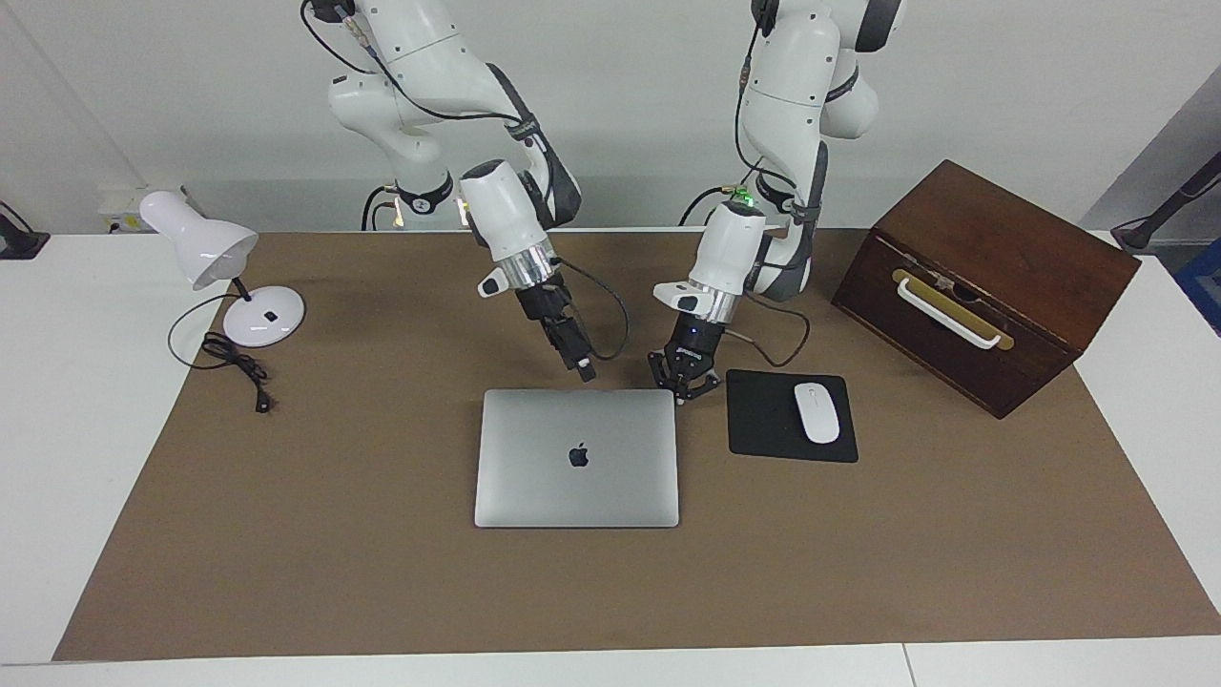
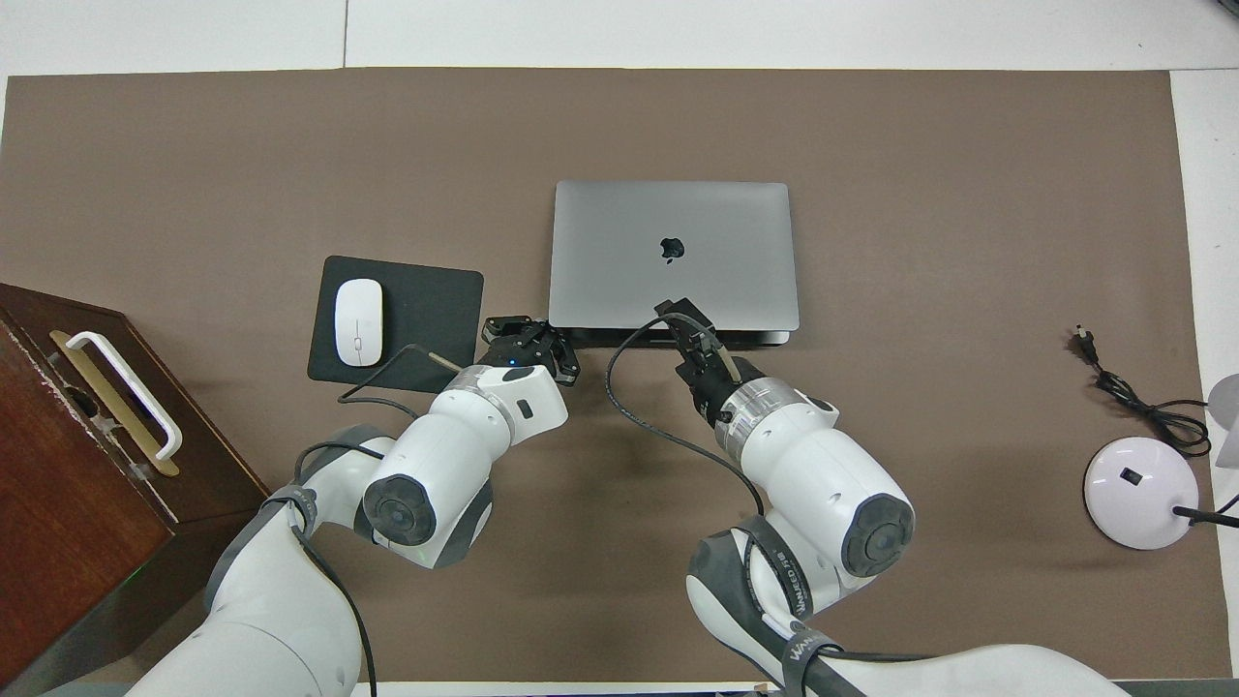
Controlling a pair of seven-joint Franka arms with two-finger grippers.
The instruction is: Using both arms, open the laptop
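The silver-grey laptop (image 1: 577, 458) lies slightly open on the brown mat, its dark apple logo facing up; it also shows in the overhead view (image 2: 673, 252). My right gripper (image 1: 584, 370) points steeply down, with its tip just above the middle of the laptop edge nearest the robots (image 2: 678, 315). My left gripper (image 1: 683, 382) (image 2: 528, 341) is open and low beside the laptop's nearest corner, between the laptop and the mouse pad. Neither gripper holds anything.
A black mouse pad (image 1: 768, 420) with a white mouse (image 1: 817, 412) lies beside the laptop toward the left arm's end. A dark wooden box (image 1: 992, 277) with a white handle stands past the pad. A white desk lamp (image 1: 243, 286) and its cable stand at the right arm's end.
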